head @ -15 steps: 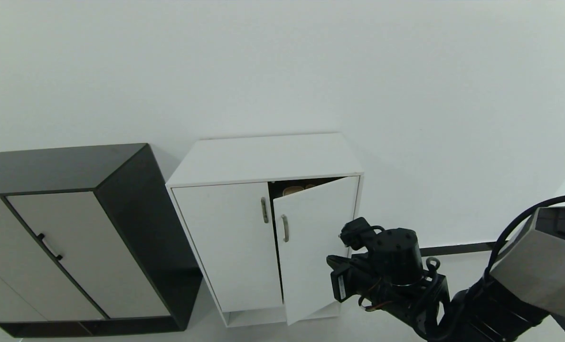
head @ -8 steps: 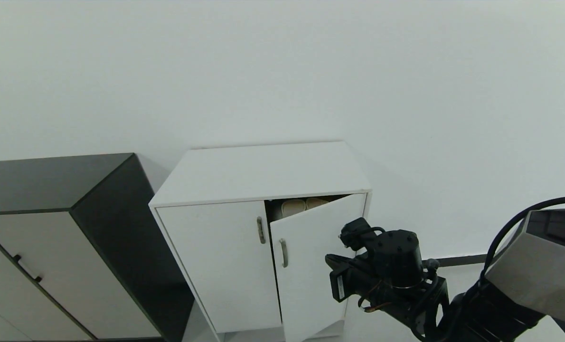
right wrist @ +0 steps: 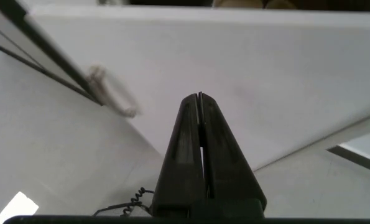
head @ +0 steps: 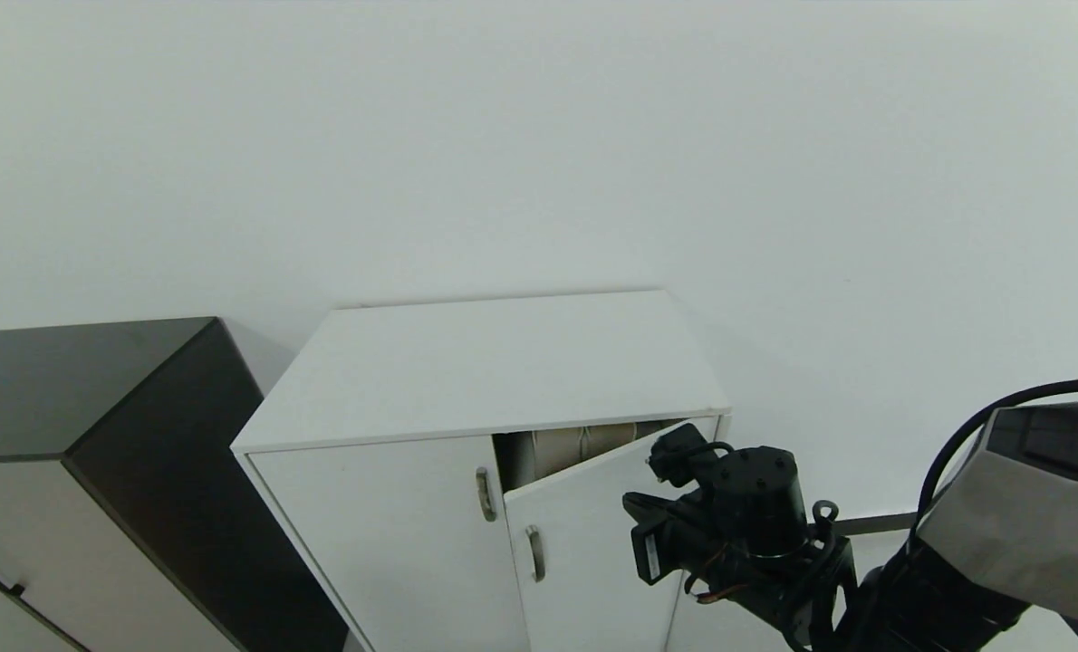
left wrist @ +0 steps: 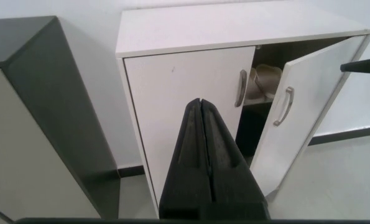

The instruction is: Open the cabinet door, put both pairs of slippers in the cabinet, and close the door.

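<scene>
Right gripper (right wrist: pixel 200 99) has its fingers pressed together, holding nothing, tip right up at the outer face of the right door (head: pixel 584 561); actual contact can't be confirmed. Left gripper (left wrist: pixel 200 102) is likewise closed and empty, held back in front of the left door (head: pixel 394 543), well apart from it. Right door is ajar, swung out at a small angle, with its handle (head: pixel 534 553) on the free edge by the centre seam. Through the gap, beige slippers (left wrist: pixel 265 81) lie on a shelf inside the white cabinet (head: pixel 494 362); whether both pairs are there can't be told. Likely step: closing the door. To do it well, push with the closed tip flat on the panel near the handle side, away from the hinge, steadily until it sits flush with the left door, without sliding off the top edge. A dark cabinet (head: pixel 140 426) stands just beside on the left.
</scene>
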